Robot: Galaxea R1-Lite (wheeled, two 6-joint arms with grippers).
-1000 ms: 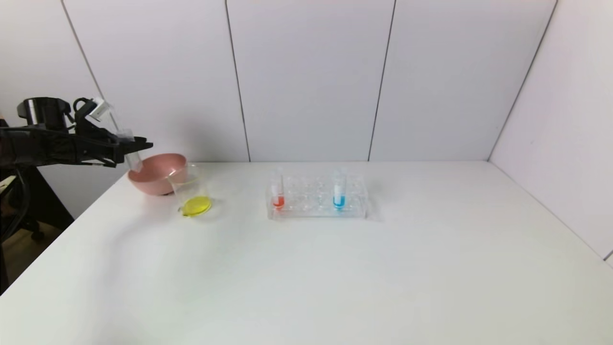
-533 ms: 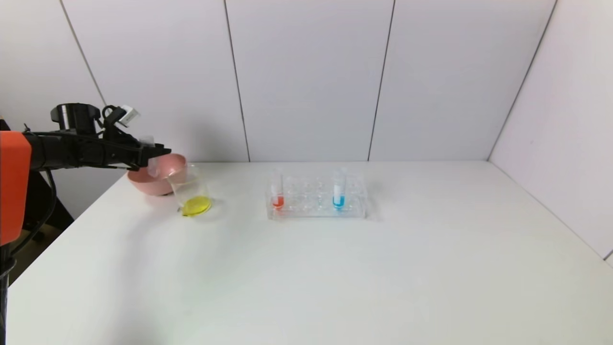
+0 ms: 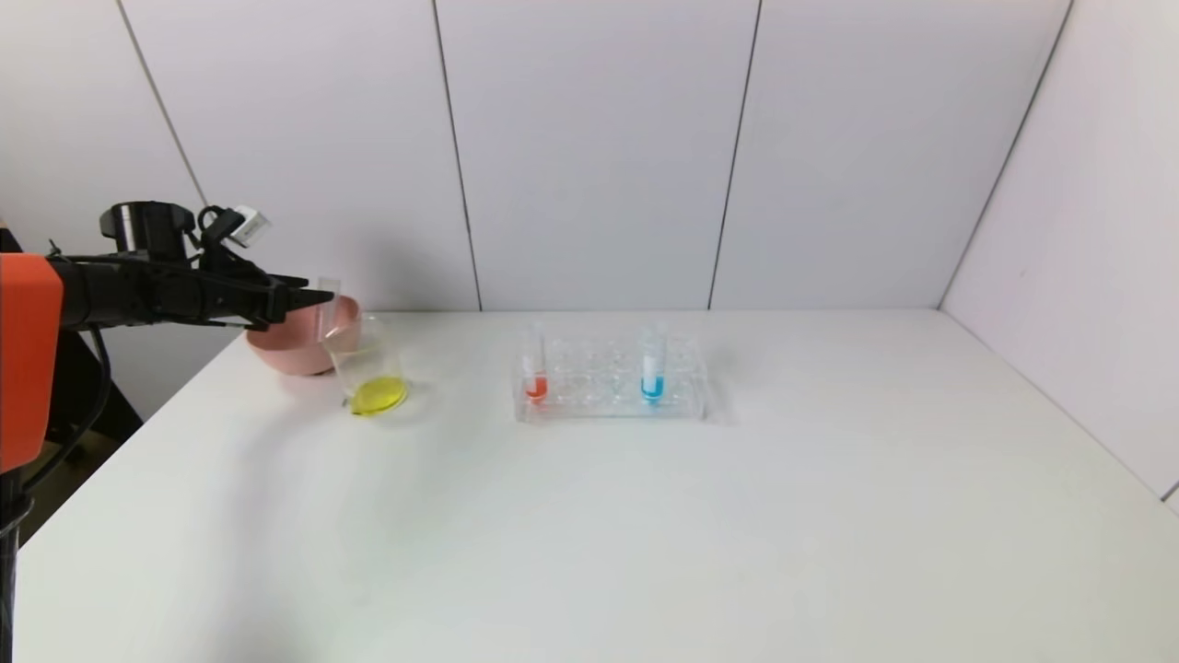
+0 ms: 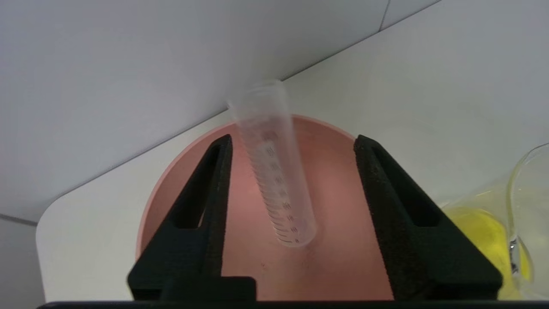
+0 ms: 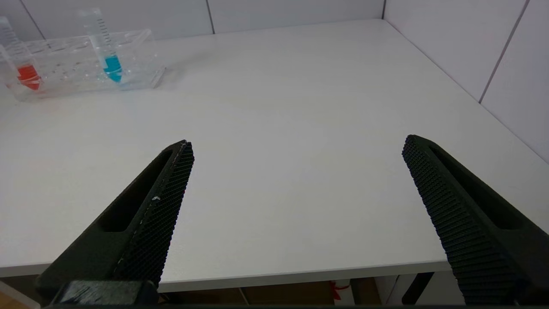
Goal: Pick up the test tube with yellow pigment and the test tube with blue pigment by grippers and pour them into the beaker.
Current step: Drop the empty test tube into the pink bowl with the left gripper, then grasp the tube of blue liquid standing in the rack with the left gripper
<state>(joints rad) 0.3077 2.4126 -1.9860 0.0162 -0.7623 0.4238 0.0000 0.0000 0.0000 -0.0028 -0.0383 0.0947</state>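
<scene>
My left wrist view shows the left gripper (image 4: 291,189) spread open over the pink bowl (image 4: 343,257), an emptied clear tube (image 4: 274,171) loose between its fingers; yellow liquid sits in the beaker (image 3: 368,368), right gripper (image 5: 296,214) open near the table's edge

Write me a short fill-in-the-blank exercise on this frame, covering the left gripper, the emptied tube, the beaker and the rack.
1. The left gripper is open, and the empty test tube stands tilted in the pink ____.
2. The liquid at the bottom of the beaker is ____.
3. The test tube with blue pigment stands in the clear ____, along with the red-tipped tube.
4. The right gripper is open and holds ____.

Missing words: bowl; yellow; rack; nothing
</scene>
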